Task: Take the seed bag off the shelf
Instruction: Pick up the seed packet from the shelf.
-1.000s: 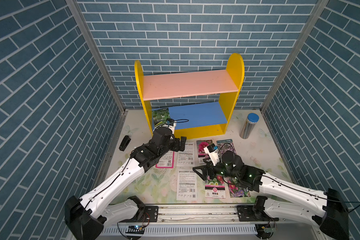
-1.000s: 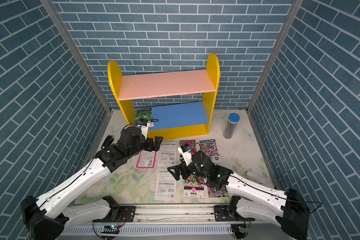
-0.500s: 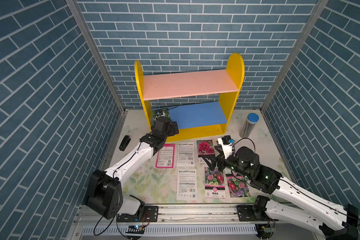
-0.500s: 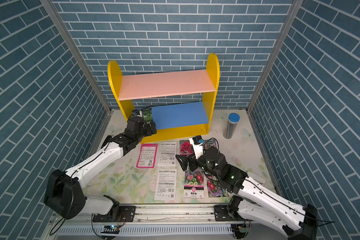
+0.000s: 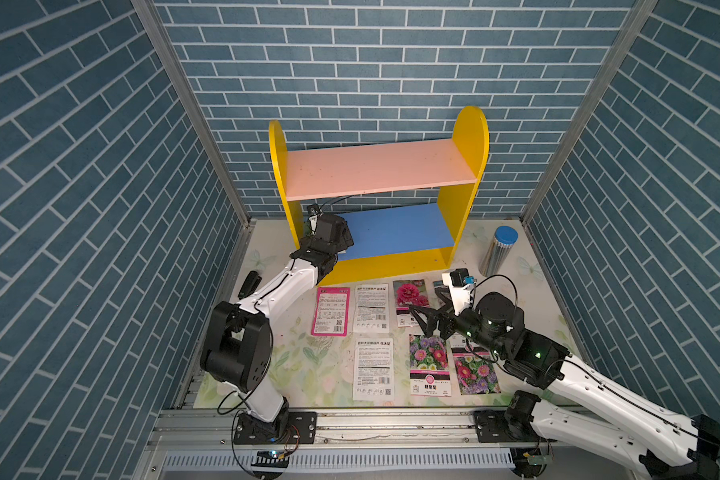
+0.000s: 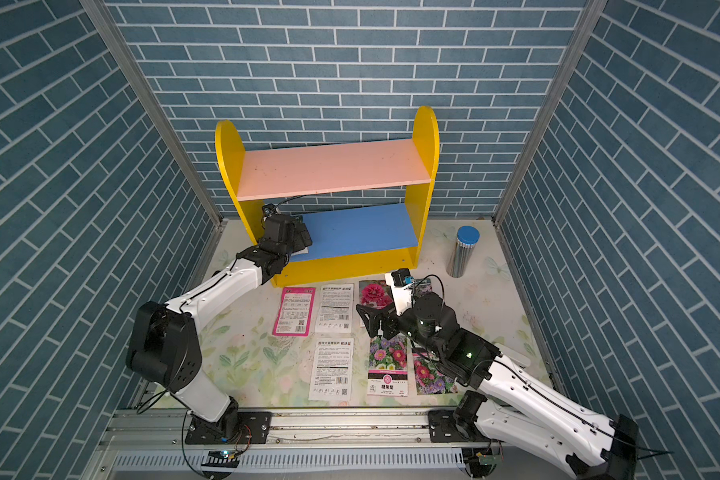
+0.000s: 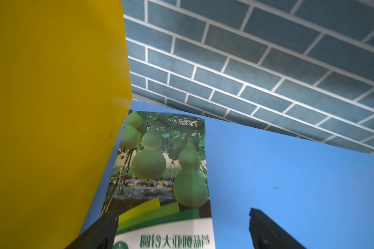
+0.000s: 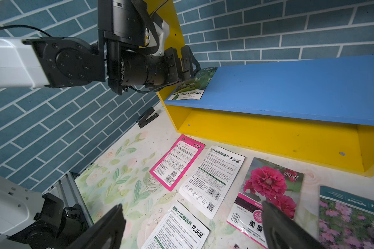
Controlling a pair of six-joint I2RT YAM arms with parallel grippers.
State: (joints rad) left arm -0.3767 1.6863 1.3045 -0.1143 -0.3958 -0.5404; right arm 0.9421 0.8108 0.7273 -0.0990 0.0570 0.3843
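Advanced into the shelf [image 5: 375, 170] since a second ago, the left gripper [image 7: 181, 215] gapes empty over the seed bag [image 7: 164, 172], flat on the blue lower board [image 7: 289, 172], while the right gripper [image 8: 192, 205] hangs wide open, empty.

Both arms reach out over the table, fingers spread wide.

The left arm [image 5: 275, 291] rises from the front edge, its black elbow joint bent high near the front left corner. Its white forearm runs into the shelf with the wrist about level, and the left fingers [image 7: 268, 230] stand wide apart. The right arm [image 5: 591, 386] lies low from the front right corner and stretches toward the table's middle. The right fingers [image 8: 285, 228] point toward the left edge, equally wide apart, high above the table.
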